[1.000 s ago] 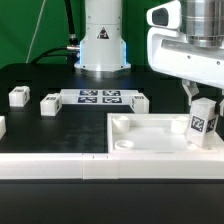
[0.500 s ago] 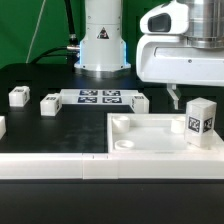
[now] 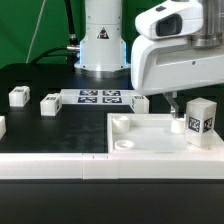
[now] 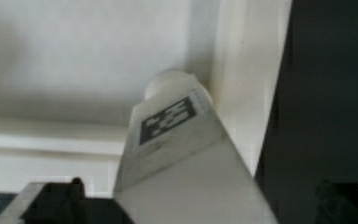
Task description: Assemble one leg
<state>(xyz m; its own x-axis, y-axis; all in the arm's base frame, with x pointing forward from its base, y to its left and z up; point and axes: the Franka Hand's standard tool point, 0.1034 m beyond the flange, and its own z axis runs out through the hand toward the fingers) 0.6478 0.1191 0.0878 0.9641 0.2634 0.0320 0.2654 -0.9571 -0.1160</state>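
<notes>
- I judge the task well along. The leg (image 3: 201, 118) stands upright at the near corner of the square white panel (image 3: 150, 145), on the exterior view's right, with its tag toward the camera.
- I cannot tell from here whether it is seated fully in the corner socket. Checking or tightening it may be all that is left.
- Other small white blocks (image 3: 49, 103) lie on the dark worktop (image 3: 60, 128) near the marker board (image 3: 100, 97), well apart from the panel.
- My arm hangs over the panel with its hand pointing down, close beside the leg.
- In the wrist view the claw (image 4: 197, 200) is spread wide and holds nothing. The leg shows between the two fingertips (image 4: 51, 200) and touches neither.
</notes>
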